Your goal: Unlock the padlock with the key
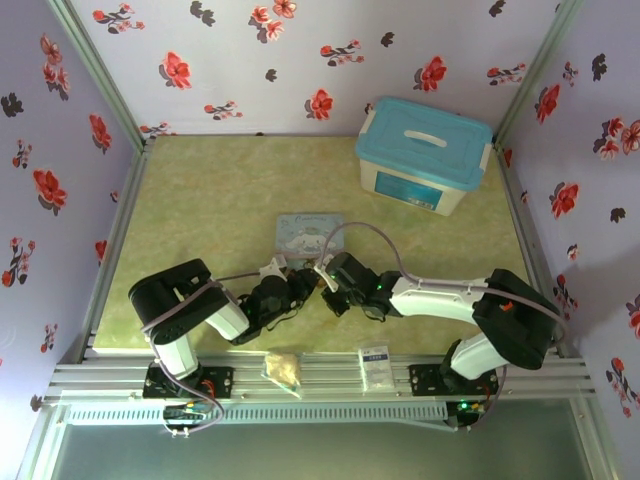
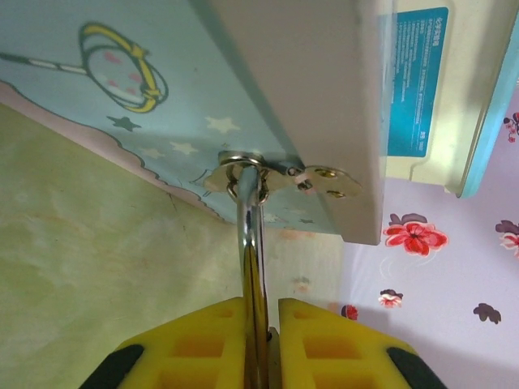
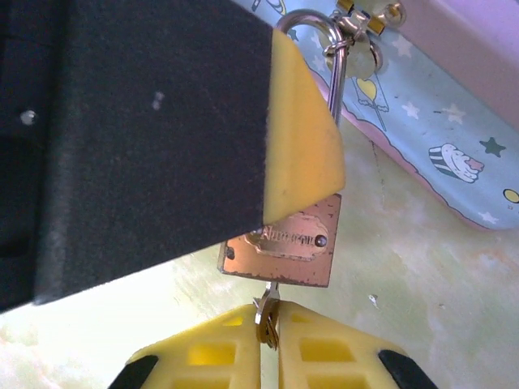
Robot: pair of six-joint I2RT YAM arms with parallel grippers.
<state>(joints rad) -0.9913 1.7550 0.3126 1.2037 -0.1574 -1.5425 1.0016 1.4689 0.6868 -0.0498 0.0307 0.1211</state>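
The brass-gold padlock hangs by its silvery shackle from the hasp of the cartoon tin. My left gripper is shut on the padlock, and the shackle runs up from between its yellow pads to the hasp. In the right wrist view one of the left gripper's fingers covers the top of the padlock's body. My right gripper is shut on the key, whose tip sits in the underside of the padlock. From above, the left gripper and the right gripper meet just in front of the tin.
A white box with a blue lid stands at the back right. Two small packets lie on the metal rail at the near edge. Flowered walls close in the green table on three sides.
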